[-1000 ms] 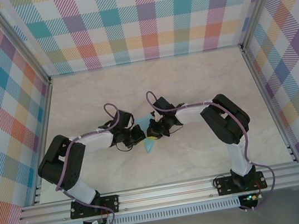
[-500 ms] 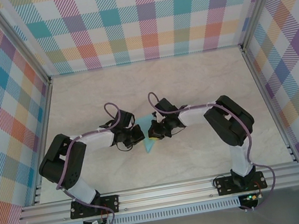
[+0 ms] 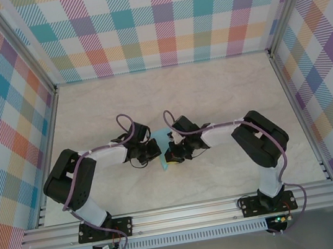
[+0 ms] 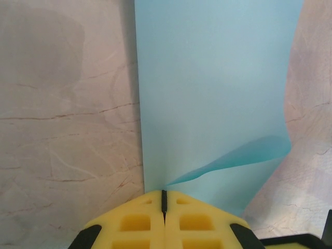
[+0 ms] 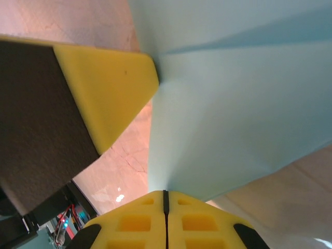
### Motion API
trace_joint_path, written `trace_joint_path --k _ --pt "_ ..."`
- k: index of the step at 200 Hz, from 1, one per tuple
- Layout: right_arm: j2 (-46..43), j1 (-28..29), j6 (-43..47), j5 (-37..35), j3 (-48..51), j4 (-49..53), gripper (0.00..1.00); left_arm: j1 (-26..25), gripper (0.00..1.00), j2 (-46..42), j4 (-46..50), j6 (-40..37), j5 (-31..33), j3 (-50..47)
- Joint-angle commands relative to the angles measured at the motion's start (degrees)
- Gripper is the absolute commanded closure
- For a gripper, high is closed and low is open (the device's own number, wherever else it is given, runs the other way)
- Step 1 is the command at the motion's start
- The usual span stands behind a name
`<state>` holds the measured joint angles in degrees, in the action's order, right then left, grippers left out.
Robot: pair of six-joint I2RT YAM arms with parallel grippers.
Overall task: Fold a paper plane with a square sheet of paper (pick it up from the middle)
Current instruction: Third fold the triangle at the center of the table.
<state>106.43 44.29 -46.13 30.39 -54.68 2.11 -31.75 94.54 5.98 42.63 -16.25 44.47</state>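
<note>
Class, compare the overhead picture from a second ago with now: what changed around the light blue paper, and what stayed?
The right arm's elbow swung outward toward the near edge, drawing the right tool slightly back that way. Nothing was grasped or released. The left tool stayed put, and both tools remain shut on the thin light blue sheet of paper.

The left hand (image 4: pixel 164 199), closed tight, pinches the near edge of a light blue sheet of paper (image 4: pixel 212 93). The sheet stretches away over the pale marbled worktop (image 4: pixel 67 104), one fold curling up at its right side.
</note>
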Motion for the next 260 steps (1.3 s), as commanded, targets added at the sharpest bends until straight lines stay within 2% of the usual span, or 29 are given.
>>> trace_joint_path --k 1,68,114,174,200,260 --pt "0.8 0.6 1.3 2.0 0.5 -2.5 0.94 -0.5 0.96 0.8 4.0 0.0 3.4 -0.8" --pt "2.8 0.7 1.5 -0.4 0.4 0.0 0.94 -0.5 0.97 0.2 4.0 0.3 3.8 -1.4" --pt "0.0 1.4 2.4 1.6 1.0 -1.6 0.94 -0.5 0.96 0.0 4.1 0.4 4.0 -1.4" --pt "2.3 2.3 2.1 2.1 1.6 -1.8 0.94 -0.5 0.97 0.1 4.0 0.6 4.3 -1.4" --pt "3.3 2.6 2.7 -0.3 0.9 1.5 0.95 -0.5 0.97 0.2 4.0 0.6 4.3 -1.4" --pt "0.7 3.9 3.9 -0.1 0.5 1.2 0.95 -0.5 0.97 0.3 4.0 0.8 4.5 -1.4"
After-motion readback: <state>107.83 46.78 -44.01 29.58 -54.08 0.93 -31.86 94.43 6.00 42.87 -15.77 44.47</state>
